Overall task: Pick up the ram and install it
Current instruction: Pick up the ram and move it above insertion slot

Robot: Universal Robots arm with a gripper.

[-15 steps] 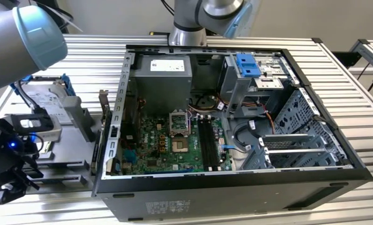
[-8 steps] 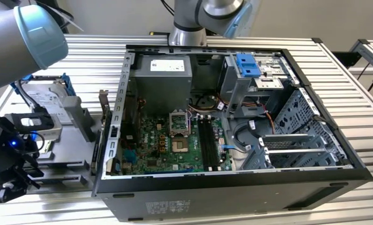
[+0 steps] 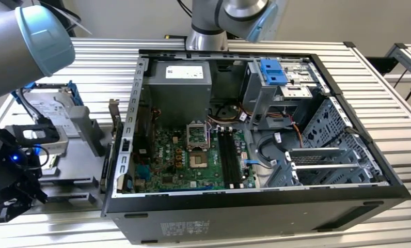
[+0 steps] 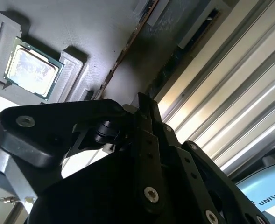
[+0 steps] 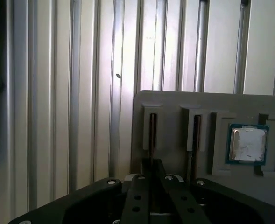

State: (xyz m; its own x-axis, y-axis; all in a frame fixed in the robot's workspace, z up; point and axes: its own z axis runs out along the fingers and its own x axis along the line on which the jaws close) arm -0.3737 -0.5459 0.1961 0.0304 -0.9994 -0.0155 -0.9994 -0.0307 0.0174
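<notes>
Where the exterior view's left edge cuts across the ribbed metal table (image 3: 95,57), the one arm (image 3: 26,41) bends down over a grey parts holder (image 3: 75,165). Its gripper (image 3: 5,206) hangs at the holder's near end. Whether the gripper is apart or together cannot be told from any view. One silver hard drive (image 3: 50,106) in a blue frame lies at the holder's far end.

In the first wrist view the holder (image 5: 174,100) shows two narrow slots (image 5: 152,133) side by side. Next to them, one square silver chip (image 5: 248,143) sits in its pocket. The gripper (image 5: 152,164) is lined up with the slot farther from the chip and is just short of it.

In the second wrist view one ram (image 4: 128,46) shows as a thin brownish edge standing in a slot of the holder (image 4: 81,23), with the chip (image 4: 32,70) off to one side. The gripper (image 4: 144,106) is just beside the end of the stick; whether it touches cannot be told.

Right of the holder in the exterior view lies one open computer case (image 3: 261,209), well apart from the gripper. Inside it are:
- one green motherboard (image 3: 168,168)
- one metal processor socket (image 3: 197,140)
- at least two long black memory slots (image 3: 226,152)
- one grey power supply (image 3: 181,85) at the far side
- one blue drive latch (image 3: 273,71) at the far right
</notes>
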